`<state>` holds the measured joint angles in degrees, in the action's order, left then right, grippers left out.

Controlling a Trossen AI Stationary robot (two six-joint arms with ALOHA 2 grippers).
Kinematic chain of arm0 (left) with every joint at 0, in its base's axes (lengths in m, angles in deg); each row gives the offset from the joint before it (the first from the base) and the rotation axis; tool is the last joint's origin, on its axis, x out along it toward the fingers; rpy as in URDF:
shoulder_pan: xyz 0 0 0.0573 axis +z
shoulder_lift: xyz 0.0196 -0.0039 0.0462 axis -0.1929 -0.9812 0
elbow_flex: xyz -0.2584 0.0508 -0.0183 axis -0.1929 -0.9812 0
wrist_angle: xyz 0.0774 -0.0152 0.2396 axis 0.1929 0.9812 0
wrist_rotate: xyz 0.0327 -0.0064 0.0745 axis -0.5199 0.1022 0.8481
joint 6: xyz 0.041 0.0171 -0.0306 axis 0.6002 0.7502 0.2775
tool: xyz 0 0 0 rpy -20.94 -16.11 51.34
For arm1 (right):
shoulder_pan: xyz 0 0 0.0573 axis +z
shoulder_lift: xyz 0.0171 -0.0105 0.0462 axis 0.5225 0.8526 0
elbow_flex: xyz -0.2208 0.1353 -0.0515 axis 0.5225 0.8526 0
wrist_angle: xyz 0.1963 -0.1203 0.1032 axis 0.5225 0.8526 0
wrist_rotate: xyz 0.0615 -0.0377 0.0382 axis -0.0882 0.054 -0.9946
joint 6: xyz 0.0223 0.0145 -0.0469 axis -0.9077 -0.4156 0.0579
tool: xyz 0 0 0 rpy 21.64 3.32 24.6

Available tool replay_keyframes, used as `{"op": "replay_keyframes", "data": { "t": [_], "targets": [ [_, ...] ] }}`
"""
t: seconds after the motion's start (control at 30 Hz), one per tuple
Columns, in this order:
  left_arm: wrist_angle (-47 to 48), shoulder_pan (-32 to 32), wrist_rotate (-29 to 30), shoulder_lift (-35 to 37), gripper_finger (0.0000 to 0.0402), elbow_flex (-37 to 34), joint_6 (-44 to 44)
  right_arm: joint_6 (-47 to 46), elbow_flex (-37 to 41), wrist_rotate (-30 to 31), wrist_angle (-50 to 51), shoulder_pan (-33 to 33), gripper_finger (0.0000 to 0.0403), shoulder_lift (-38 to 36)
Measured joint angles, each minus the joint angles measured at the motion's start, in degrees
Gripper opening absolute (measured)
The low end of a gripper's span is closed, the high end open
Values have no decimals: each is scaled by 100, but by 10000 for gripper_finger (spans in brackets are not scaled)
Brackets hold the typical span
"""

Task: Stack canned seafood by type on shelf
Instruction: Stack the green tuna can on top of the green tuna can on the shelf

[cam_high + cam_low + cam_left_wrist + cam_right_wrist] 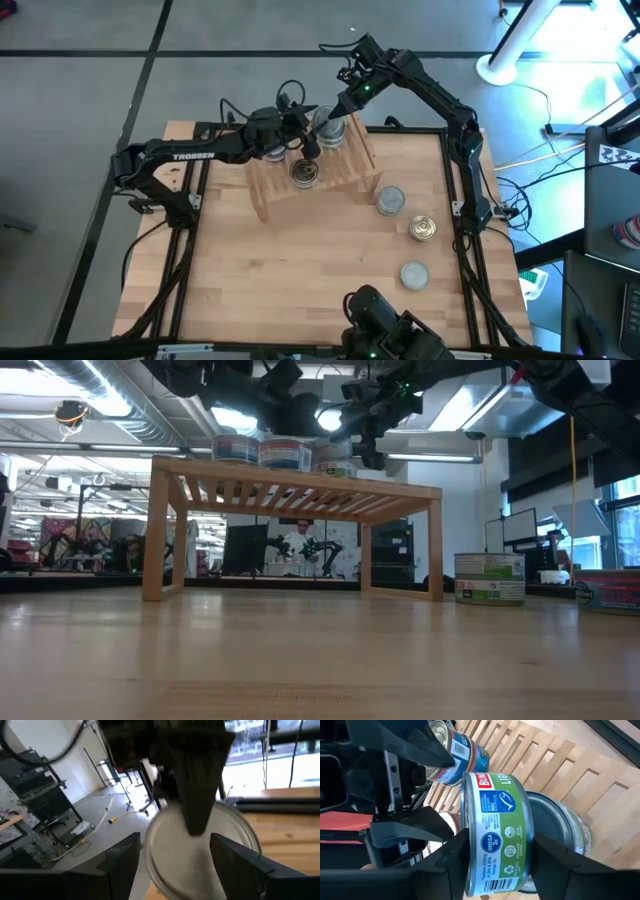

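While both arms reach in over the back of the tabletop point(300, 270), the left end effector point(300, 135) hangs above the middle of the shelf point(350, 170), its fingers spread apart around nothing; its wrist view looks level between them at the flat end of the tin point(200, 855) held by the right one, just ahead. Beneath it in the high view, a gold-topped tin point(305, 173) stands on the slats toward the front edge, and more tins point(272, 152) sit half hidden under the left arm. From table height, three tins point(284, 454) show in a row on the shelf top.

Just to the right, the right end effector point(335, 118) is clenched on a green-labelled tin point(492, 832), gripped by its flat ends and held just above a silver-topped tin point(565, 830) on the rear of the shelf; whether the two touch cannot be told.

Farther right, off the shelf, four tins stand on the tabletop in a loose line: a silver-topped stack of two, a gold one point(424, 229) and another silver one point(414, 273) nearest the front.
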<state>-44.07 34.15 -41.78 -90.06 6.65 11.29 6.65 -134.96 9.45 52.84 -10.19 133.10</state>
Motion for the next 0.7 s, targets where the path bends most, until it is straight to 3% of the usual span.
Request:
{"op": "replay_keyframes", "data": {
  "t": [0.27, 0.7],
  "targets": [
    [312, 6, 1, 0, 237, -2, 4, -10, 0, 490, -16, 7, 192, 0],
    [414, 1, -21, 0, 237, -2, 42, -20, -4, 580, 292, 2, 193, -24]
  ]
}}
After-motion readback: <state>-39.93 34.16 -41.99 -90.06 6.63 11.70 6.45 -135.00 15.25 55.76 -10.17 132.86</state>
